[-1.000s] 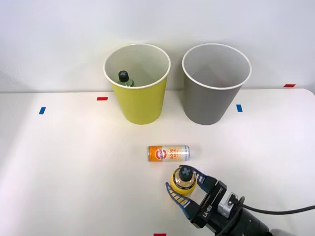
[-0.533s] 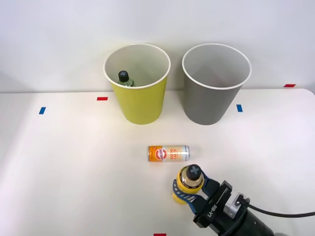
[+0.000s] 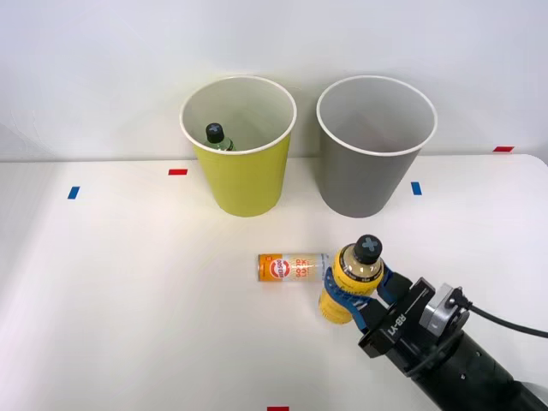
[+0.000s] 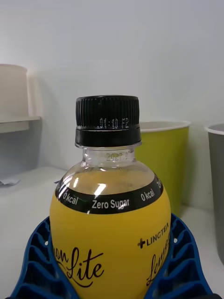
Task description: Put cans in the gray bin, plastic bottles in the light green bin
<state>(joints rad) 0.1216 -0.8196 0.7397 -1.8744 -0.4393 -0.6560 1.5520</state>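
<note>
Above table, right gripper clamped on yellow bottle, lifted beside orange can; next, carry over light green bin, release.

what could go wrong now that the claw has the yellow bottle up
The can lies right beside the held yellow bottle, so the right claw could nudge it and set it rolling. The gray bin is the nearer one; the bottle belongs in the light green bin, which already holds another bottle.
</note>
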